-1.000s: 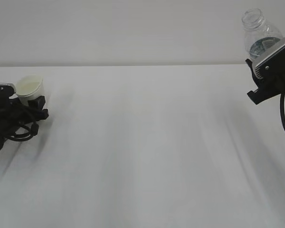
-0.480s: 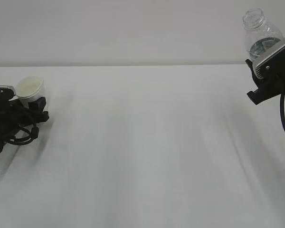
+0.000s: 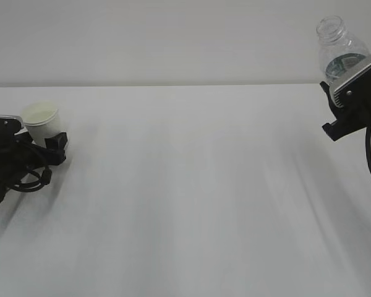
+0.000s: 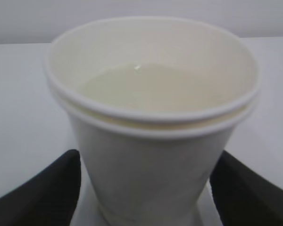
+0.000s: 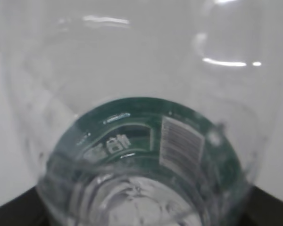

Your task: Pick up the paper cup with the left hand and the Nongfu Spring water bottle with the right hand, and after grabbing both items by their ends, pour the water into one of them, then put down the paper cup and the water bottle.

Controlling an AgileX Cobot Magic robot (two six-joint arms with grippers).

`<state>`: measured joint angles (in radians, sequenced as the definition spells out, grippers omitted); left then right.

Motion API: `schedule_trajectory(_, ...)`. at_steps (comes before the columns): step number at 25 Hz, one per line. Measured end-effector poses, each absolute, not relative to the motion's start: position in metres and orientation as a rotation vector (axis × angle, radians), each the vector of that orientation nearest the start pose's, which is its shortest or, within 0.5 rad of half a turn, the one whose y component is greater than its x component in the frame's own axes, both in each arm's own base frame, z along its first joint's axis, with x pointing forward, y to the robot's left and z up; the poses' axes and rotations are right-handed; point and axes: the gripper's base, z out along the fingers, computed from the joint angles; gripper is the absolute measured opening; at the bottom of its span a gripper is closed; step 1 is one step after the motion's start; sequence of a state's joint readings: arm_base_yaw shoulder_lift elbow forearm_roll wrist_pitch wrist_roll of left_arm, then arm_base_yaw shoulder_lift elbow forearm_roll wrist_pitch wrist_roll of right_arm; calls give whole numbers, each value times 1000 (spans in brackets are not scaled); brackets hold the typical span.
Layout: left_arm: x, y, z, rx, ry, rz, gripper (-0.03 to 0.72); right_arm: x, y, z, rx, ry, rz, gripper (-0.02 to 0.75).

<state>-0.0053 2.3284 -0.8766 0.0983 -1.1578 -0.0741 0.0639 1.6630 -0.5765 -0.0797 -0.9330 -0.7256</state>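
Open room: the white table (image 3: 191, 204) is bare from its near edge across the whole middle; both arms sit at its far side edges, well apart.
Surface: smooth white tabletop meeting a plain pale wall (image 3: 173, 37) at the back.
Left hand (image 3: 46, 143): low at the left edge, fingers (image 4: 42, 188) spread wide on either side of the cup's base, with a gap showing on each side.
Paper cup (image 3: 40, 119): upright on the table between those fingers, holding the water (image 4: 151, 87), a clear pool over its cream inside.
Right hand (image 3: 352, 102): raised at the right edge, clamped around the bottle's lower part.
Nongfu Spring water bottle (image 3: 339, 46): held off the table, tilted to the left, neck uncapped, green label just above the grip.
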Motion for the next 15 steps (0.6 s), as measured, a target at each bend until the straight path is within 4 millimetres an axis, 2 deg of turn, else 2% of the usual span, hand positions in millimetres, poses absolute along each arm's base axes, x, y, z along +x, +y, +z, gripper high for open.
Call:
schedule_trajectory(6, 380, -10, 45, 35, 1783, -107, 624, 308, 26, 196, -716, 1487, -490, 472)
schedule_trajectory(15, 352, -10, 51, 32, 1839, -108, 620, 308, 26, 199, -706, 1464, -493, 472)
